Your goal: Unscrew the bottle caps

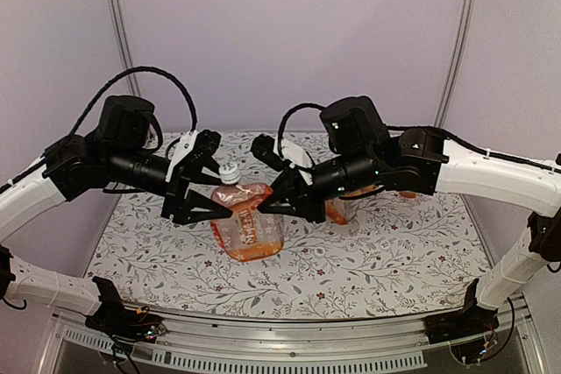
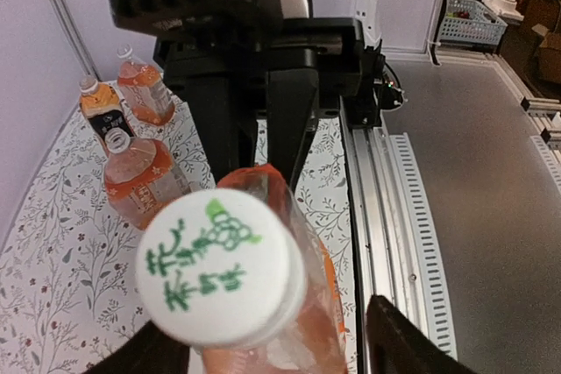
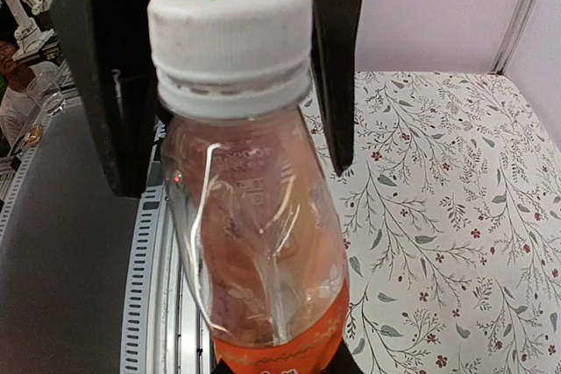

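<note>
The right gripper (image 1: 273,199) is clenched on the body of a bottle (image 1: 250,234) and holds it tilted in the air over the middle of the table (image 1: 394,251). The left gripper (image 1: 222,194) faces it from the other side. Its jaws are released and parted wider than the cap (image 3: 232,32), one finger on each side and not pinching it. The cap sits on the neck above its ring, with green print on top; whether it has been loosened at all I cannot tell.

My reading is that this is the gap between twists, or the lead-in to one. The next move calls for the left jaws to close on the body of the bottle (thin, dented plastic, so likely to give) and take hold of it, while the right grip opens and lets go.

Around this, plain lilac walls (image 1: 289,41) close in the cell, with metal posts (image 1: 117,32) at the back corners. The table wears a white cloth printed with leafy sprigs. Three more bottles (image 2: 136,177) of orange drink stand in a loose group on it, near the wall beyond the right arm, each with its cap on.
</note>
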Robot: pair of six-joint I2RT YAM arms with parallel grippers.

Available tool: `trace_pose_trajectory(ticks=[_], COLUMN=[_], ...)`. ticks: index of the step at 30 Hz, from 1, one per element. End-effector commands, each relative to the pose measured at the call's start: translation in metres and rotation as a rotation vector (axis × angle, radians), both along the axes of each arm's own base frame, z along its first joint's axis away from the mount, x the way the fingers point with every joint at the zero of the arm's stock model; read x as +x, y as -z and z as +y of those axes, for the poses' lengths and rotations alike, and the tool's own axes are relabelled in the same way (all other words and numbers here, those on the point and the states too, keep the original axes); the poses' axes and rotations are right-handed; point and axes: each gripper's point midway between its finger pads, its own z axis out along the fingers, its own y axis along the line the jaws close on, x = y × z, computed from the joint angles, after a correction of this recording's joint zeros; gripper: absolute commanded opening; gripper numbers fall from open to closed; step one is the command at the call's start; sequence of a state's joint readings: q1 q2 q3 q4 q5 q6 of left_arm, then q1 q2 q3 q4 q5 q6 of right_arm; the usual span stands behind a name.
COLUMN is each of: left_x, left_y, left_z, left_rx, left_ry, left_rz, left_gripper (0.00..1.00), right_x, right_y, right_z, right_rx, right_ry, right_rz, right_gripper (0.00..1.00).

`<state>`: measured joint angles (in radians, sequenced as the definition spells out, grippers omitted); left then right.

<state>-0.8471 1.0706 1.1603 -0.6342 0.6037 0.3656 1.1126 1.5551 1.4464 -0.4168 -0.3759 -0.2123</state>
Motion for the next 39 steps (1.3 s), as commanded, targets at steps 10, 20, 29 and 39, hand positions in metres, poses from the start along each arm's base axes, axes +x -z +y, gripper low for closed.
trace_pose_trajectory(ticks=[10,20,29,39], left_x=[0.020,0.025,0.041,0.124], left_y=[-0.023,-0.045,-0.025,0.021], left_z=[0.005,0.002,0.007,0.064], left_rx=[-0.240,-0.304,-0.221,0.164], left_ry=[-0.159,-0.181,-0.260,-0.583], left_rz=[0.146,0.174,0.112,-0.538], left_gripper=[1.00,0.42,0.33,0.32], right_x=[0.009,0.015,0.020,0.058], right_y=[-0.084,-0.081,-0.079,-0.077], right_z=[0.003,0.001,-0.019,-0.025], right_rx=[0.394,0.417,0.343,0.058], right_ry=[0.109,0.156,0.229,0.528], right_rz=[0.060,0.094,0.055,0.238], right_gripper=[0.00,0.00,0.79,0.78])
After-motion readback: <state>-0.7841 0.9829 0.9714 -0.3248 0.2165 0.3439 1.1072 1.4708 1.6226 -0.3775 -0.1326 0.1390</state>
